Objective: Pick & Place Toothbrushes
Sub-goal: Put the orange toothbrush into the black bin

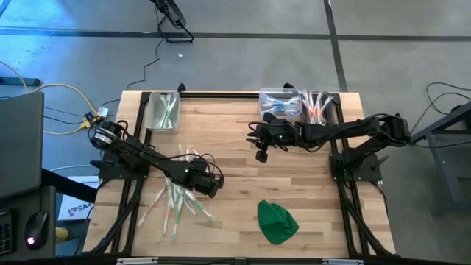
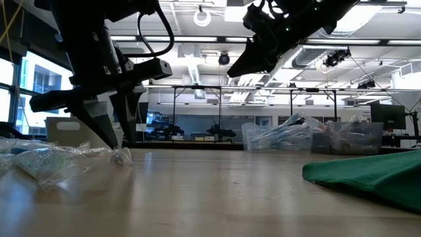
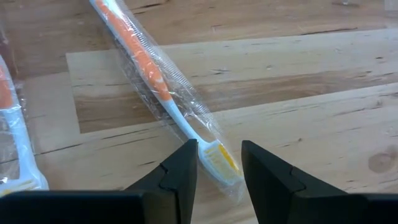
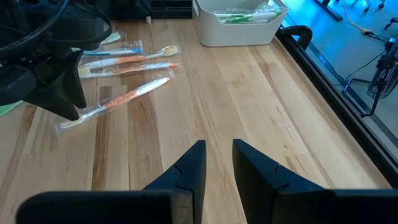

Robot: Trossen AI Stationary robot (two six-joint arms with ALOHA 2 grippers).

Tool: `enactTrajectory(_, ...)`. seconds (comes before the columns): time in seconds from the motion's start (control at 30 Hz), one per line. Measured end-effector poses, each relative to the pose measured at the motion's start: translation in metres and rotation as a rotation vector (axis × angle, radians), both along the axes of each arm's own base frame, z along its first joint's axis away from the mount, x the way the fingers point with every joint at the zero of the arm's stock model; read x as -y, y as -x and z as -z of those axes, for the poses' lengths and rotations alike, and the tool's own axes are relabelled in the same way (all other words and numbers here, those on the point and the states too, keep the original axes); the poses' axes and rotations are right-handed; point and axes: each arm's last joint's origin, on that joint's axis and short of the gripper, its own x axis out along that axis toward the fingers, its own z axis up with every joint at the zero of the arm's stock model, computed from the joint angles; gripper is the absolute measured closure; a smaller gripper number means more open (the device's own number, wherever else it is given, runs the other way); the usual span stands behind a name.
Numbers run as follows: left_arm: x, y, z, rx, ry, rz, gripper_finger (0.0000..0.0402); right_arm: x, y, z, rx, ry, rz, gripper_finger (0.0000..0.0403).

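The left claw (image 3: 219,168) is low over the bench (image 3: 311,93), fingers apart around the brush head of an orange toothbrush (image 3: 149,74) — light, stiff, in slippery wrapper. Better grip the handle — the right claw (image 1: 262,155) waits empty, slightly apart.

We see open wood across the middle of the table (image 1: 235,158). On the left, the scattered toothbrushes (image 1: 180,195) crowd the near side, with the left gripper (image 1: 213,184) low among them, its parted fingers flanking an orange one. At the far edge, bins (image 1: 163,110) block both corners. The right gripper (image 1: 261,154) hangs above the far centre. A green cloth (image 1: 277,221) occupies the near right.
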Motion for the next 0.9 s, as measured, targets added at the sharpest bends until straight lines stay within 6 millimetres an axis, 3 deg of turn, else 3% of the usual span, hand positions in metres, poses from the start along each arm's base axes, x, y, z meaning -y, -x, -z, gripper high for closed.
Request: enactTrajectory(0.9,-0.0006,0.0009,0.0037,-0.029,-0.019,-0.001,0.0279,-0.0001,0.0000,0.0000,0.000,0.000,0.000,0.0332)
